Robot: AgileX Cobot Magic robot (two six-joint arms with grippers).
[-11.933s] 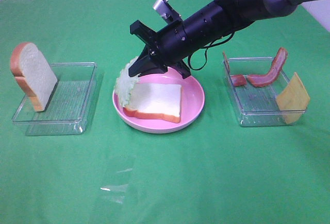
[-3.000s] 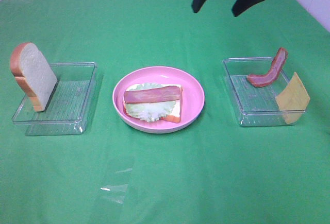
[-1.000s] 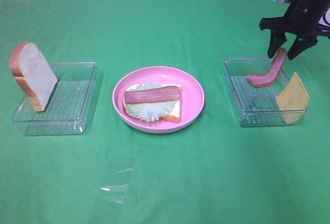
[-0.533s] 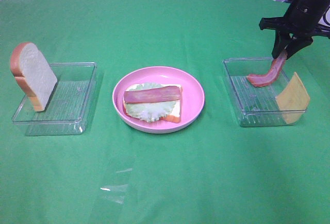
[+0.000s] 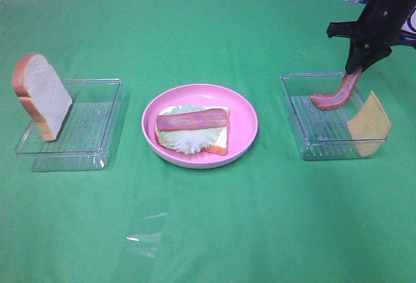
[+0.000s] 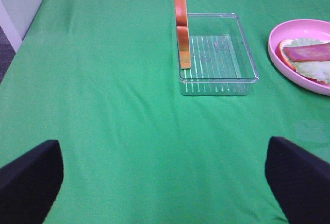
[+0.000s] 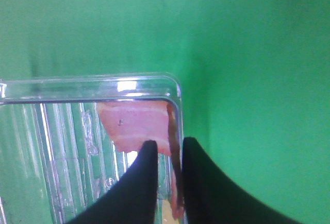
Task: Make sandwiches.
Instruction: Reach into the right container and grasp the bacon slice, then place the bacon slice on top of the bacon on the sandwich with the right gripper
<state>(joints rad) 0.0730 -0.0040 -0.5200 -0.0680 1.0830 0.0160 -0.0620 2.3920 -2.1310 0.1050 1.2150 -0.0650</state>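
Observation:
The open sandwich [image 5: 192, 129] lies on the pink plate [image 5: 244, 110]: a bread slice, lettuce and one bacon strip on top. Two bread slices [image 5: 40, 94] lean upright at the left tray's [image 5: 88, 136] far left end. In the right tray [image 5: 311, 136] a second bacon strip [image 5: 337, 94] leans against the back corner, and my right gripper [image 5: 356, 68] is closing on its raised end. The right wrist view shows both fingers [image 7: 146, 177] astride the strip's [image 7: 135, 123] edge by the tray corner [image 7: 77, 82]. A cheese slice [image 5: 368, 124] leans beside it. My left gripper [image 6: 164, 147] stands open over bare cloth.
Green cloth covers the whole table. In the left wrist view the clear tray [image 6: 242, 64] with the bread [image 6: 179, 23] lies ahead and the plate [image 6: 289, 28] to its right. A white wall edge shows at the far corners.
My right gripper's jaws, open astride the bacon strip's raised end a second ago, are closing on it. The strip's end has shifted slightly. Nothing else has moved.

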